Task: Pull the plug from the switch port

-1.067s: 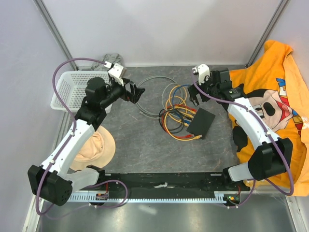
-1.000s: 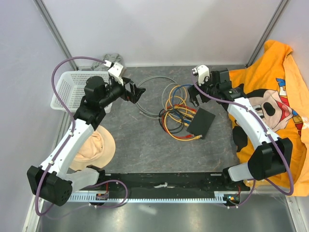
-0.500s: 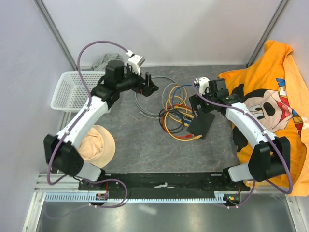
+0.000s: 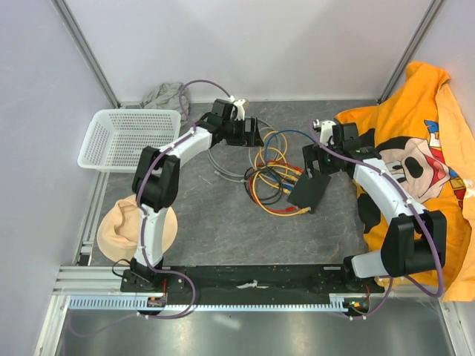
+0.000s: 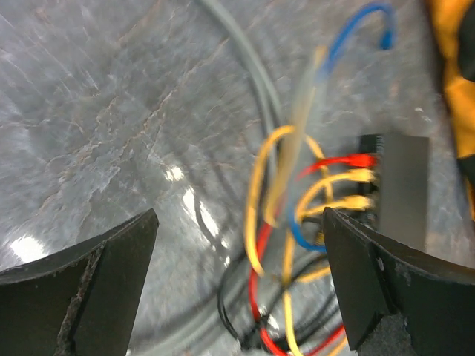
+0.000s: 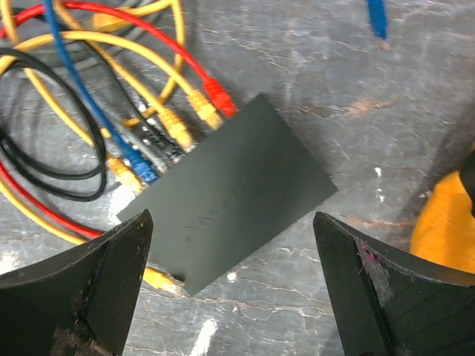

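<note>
Overhead, top view: the switch (image 4: 310, 190) lies flat on the grey table (image 4: 223, 230), right of centre. Its socket edge faces a tangle of cables (image 4: 269, 174) that spreads to the left. The right gripper (image 4: 312, 159) hovers over the switch's far corner, jaws wide and empty, probably so placed to pin the box down. The left gripper (image 4: 253, 133), equally wide and empty, hangs at the far side of the tangle and seems to be the pulling hand. A white basket (image 4: 119, 137), a beige cap (image 4: 126, 226) and a grey cloth (image 4: 165, 94) lie well apart on the left. An orange shirt (image 4: 423, 148) lies just beside the switch, under the right arm.

Left wrist view: between the spread fingers (image 5: 96, 289), the socket edge shows a red plug (image 5: 360, 159) above two yellow plugs (image 5: 358, 176), all seated. Blurred loops of yellow, blue and grey cable (image 5: 245, 67) cross the line of approach and would likely hinder a clean reach.

Right wrist view: the switch sits directly below, between the open fingers. Red, yellow and blue plugs occupy its upper-left edge. A loose blue connector (image 6: 377, 22) lies apart at the top, and a loose yellow connector (image 6: 163, 280) lies by the lower corner. Which seated plug is meant cannot be told; none appears withdrawn yet.
</note>
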`<state>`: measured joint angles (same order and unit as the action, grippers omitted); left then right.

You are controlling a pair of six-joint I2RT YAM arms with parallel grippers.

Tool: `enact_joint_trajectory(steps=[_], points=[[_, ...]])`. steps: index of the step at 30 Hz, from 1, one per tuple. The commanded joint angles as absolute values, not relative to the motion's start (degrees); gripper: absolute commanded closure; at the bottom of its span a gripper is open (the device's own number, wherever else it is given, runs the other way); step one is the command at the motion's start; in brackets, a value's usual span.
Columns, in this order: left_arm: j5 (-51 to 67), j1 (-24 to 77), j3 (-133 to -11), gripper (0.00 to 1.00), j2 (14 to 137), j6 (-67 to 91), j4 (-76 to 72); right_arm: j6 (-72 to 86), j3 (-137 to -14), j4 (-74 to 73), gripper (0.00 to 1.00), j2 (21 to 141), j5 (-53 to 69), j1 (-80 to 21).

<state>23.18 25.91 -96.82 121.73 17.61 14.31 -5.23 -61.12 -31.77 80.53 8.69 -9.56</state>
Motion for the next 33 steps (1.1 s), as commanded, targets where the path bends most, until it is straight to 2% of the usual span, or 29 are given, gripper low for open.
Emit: enact_joint_trajectory(steps=[1,7,15,23,33], points=[[31.5,26.1,-104.0,0.01,125.2,22.4,10.0,-5.7,-61.1,-32.2,0.02,81.4,7.8,-8.4],[39.7,26.2,-104.2,0.02,130.8,28.1,4.7,-1.2,-61.3,-32.1,0.02,87.4,9.6,-7.0],[40.9,26.4,-99.8,0.05,128.9,28.0,3.5,4.7,-63.5,-32.2,0.02,96.0,7.7,-5.8],[41.5,26.3,-105.7,0.02,126.7,17.4,10.8,6.9,-61.1,-33.0,0.02,94.4,6.5,-3.6],[37.4,25.9,-98.9,0.03,121.1,18.3,12.5,7.6,-59.5,-29.7,0.02,95.2,8.1,-2.1]])
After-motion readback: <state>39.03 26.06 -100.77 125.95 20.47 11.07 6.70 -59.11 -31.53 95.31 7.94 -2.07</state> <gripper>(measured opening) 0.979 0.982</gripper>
